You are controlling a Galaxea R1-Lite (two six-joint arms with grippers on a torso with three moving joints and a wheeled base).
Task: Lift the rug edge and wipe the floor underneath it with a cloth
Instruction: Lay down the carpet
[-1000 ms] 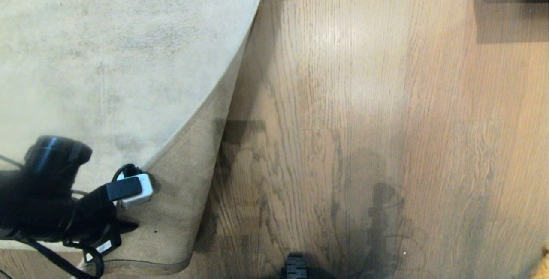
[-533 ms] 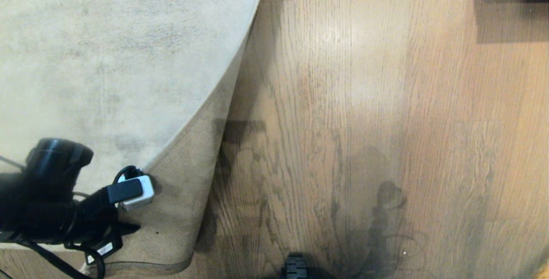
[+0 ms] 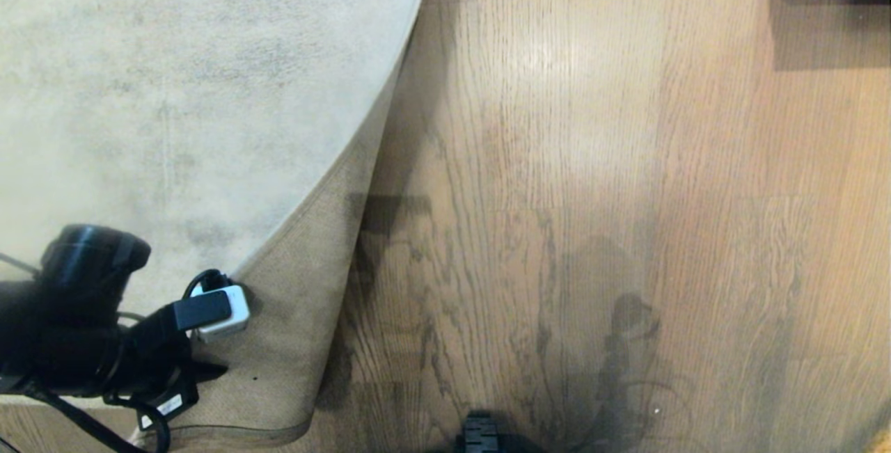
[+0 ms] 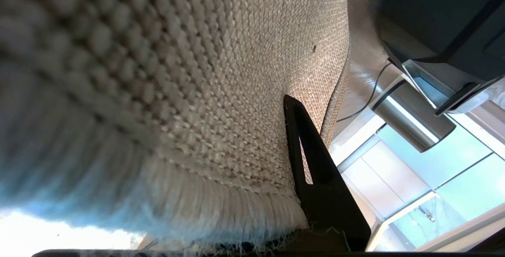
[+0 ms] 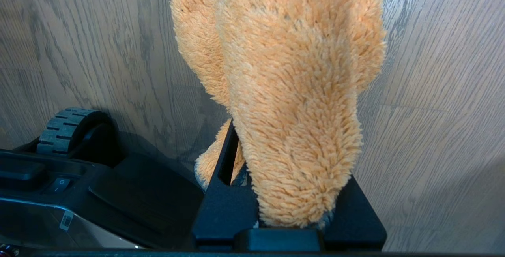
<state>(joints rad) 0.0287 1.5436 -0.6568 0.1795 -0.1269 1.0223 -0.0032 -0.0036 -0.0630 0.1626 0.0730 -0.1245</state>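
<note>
The pale rug (image 3: 174,91) fills the upper left of the head view. Its near rug edge (image 3: 327,342) is raised and curled back, tan woven backing facing up. My left gripper (image 3: 198,362) is shut on that rug edge at the lower left. In the left wrist view one black finger (image 4: 315,170) presses against the backing (image 4: 197,91) beside the frayed border (image 4: 221,213); the other finger is hidden. My right gripper (image 5: 288,170) is shut on the fluffy mustard-tan cloth (image 5: 292,83), which hangs over the wood floor (image 5: 434,130). Bare floor (image 3: 592,161) lies right of the rug.
A wheel of my base (image 3: 479,435) shows at the bottom middle, and again as a wheel (image 5: 65,128) beside the cloth. A dark piece of furniture (image 3: 828,8) stands at the far right. A sliver of the cloth (image 3: 882,439) peeks in at the lower right corner.
The sliver of cloth at the lower right corner has slipped lower and shows less. The left gripper and the raised rug edge hold still.
</note>
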